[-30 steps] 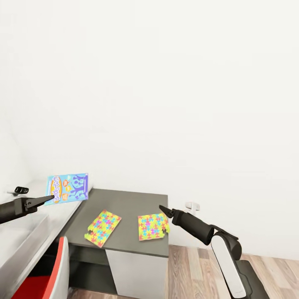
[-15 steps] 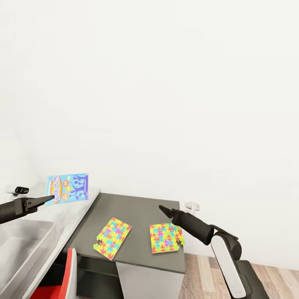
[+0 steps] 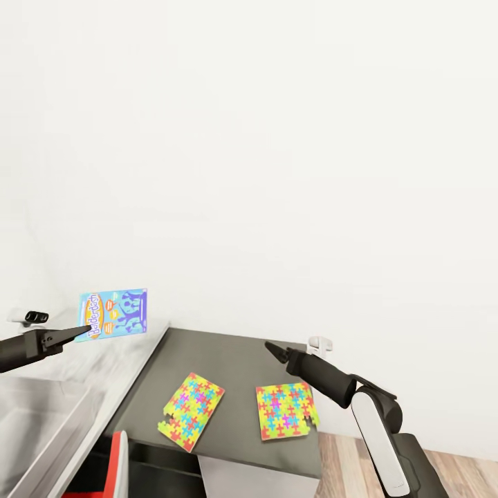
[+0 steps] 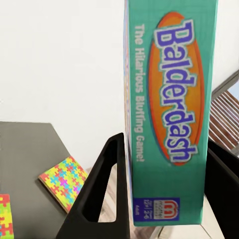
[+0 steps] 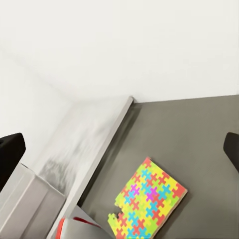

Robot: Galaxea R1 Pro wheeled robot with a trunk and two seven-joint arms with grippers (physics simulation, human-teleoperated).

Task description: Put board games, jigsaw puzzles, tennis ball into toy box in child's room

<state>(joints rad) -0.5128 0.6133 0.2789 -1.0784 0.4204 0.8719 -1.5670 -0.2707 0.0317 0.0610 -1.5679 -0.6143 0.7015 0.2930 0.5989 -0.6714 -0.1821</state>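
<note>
Two jigsaw puzzles lie flat on the table's lower dark grey section, side by side but apart: the left jigsaw puzzle is turned at an angle near the front edge, and the right jigsaw puzzle sits close to the section's right end. One red chair shows at the bottom edge, in front of the table, and one toy box, pale and translucent, stands on the raised pale grey top at the left.

The right gripper hangs above the dark section, just over and behind the right puzzle without touching it; its fingers stand wide apart and hold nothing, as the right wrist view confirms, with the left puzzle lying below between them.

The left gripper hovers over the pale top beyond the toy box, clamped on one blue board game, lettered "Balderdash", which it holds upright in the air by its lower corner. Behind everything rises one plain white wall.
</note>
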